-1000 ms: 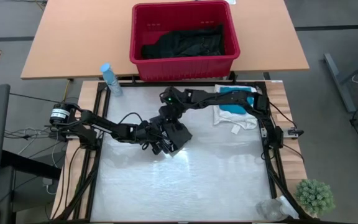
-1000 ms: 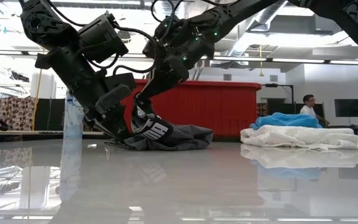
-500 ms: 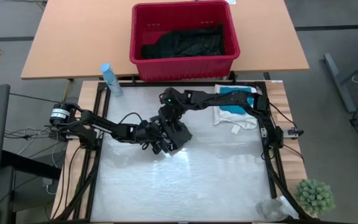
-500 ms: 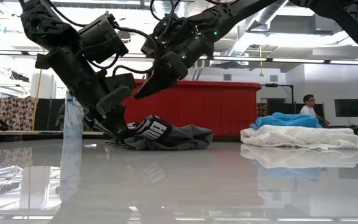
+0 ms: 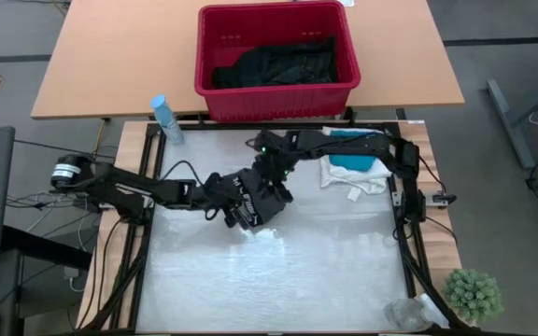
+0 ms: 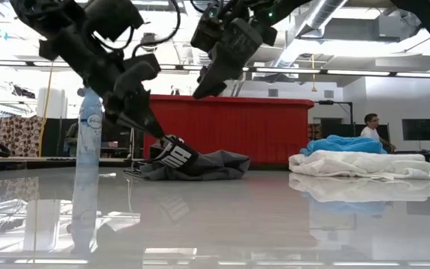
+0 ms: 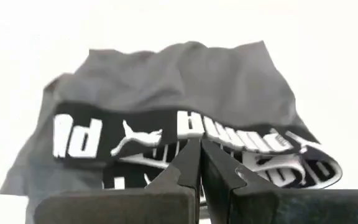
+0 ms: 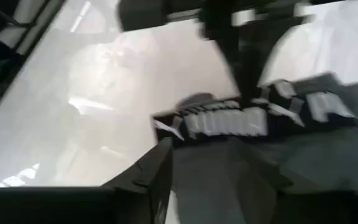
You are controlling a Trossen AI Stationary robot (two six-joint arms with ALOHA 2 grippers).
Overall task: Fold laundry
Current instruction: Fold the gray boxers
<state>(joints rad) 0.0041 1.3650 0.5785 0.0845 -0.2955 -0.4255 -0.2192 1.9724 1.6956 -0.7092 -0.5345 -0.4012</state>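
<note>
Grey garment [image 5: 261, 201] sits bunched near tabletop [image 5: 278, 280] centre, slightly toward 12 o'clock, black lettered waistband [image 7: 185, 134] facing the left arm. Left gripper [image 7: 199, 163] comes in from 9 o'clock, jaws closed, tips pinching the waistband edge a little above the tabletop. Right gripper [image 6: 204, 82] hangs above the garment, lifted clear of it, reaching in from 3 o'clock; its jaws stand partly open. White garment [image 5: 355, 175] with teal one [image 5: 351, 157] on top lies at about 2 o'clock. Black garments [image 5: 274, 63] are in the red basket [image 5: 215, 103] at 12 o'clock, off the tabletop. Bottle [image 5: 166, 119] at 11 o'clock.
</note>
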